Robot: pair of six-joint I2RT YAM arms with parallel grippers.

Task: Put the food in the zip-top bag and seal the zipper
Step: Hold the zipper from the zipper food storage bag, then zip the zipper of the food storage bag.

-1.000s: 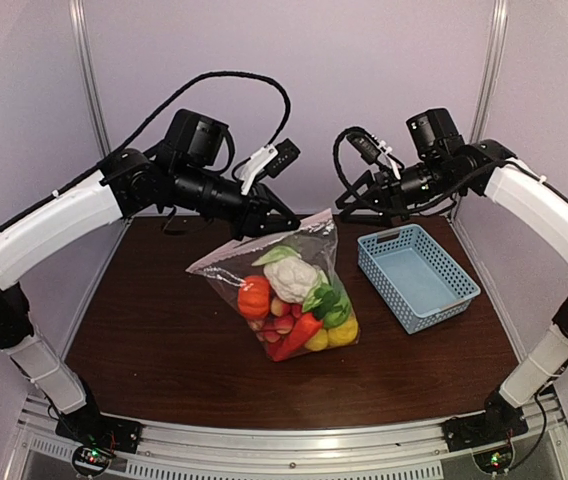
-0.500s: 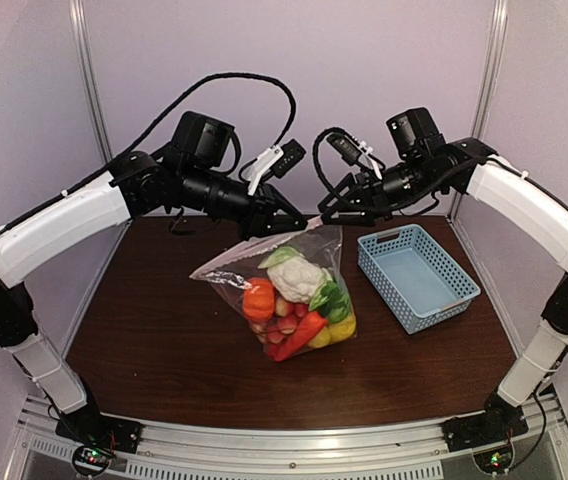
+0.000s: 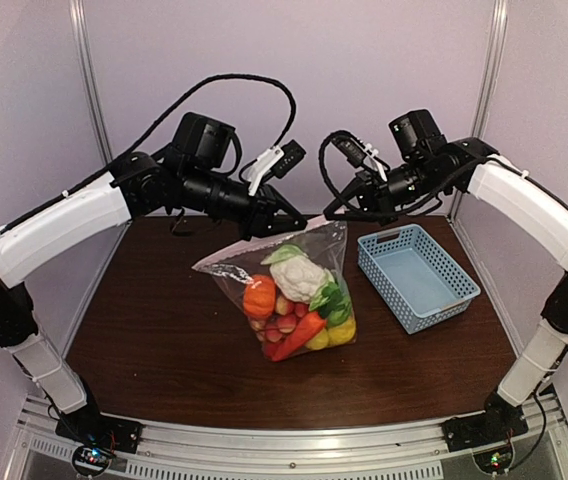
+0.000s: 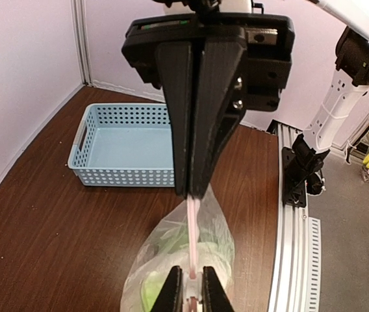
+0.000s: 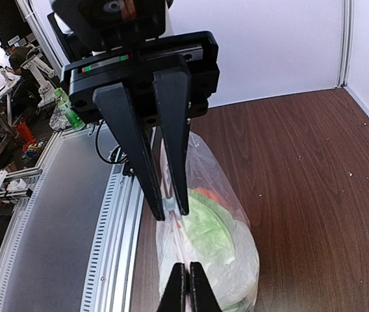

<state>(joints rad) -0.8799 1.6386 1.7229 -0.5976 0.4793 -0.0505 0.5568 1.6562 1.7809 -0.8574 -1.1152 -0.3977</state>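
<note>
Count: 2 grippers, 1 zip-top bag (image 3: pixel 286 292), 1 basket (image 3: pixel 419 276).

The left gripper (image 3: pixel 297 224) is pinching the bag's mouth edge, jaws narrow. The bag is hanging just below it, slanting toward the arm bases, off the table (image 3: pixel 164 340). The right gripper (image 3: pixel 328 214) is nipping the same edge just beside the left one, jaws nearly together. The basket is sitting below and outboard of the right gripper, apart from the bag.

Food in the bag, top view: 1 orange pumpkin (image 3: pixel 256 297), 1 pale cauliflower (image 3: pixel 296 278), 1 red pepper (image 3: pixel 296 334). The rest is heaped, so I cannot tell the number.

The left wrist view alone is showing the zipper (image 4: pixel 190 235) as a pink strip running taut between the 2 grippers. The wrist views are showing mostly green and pale shapes through the plastic.
</note>
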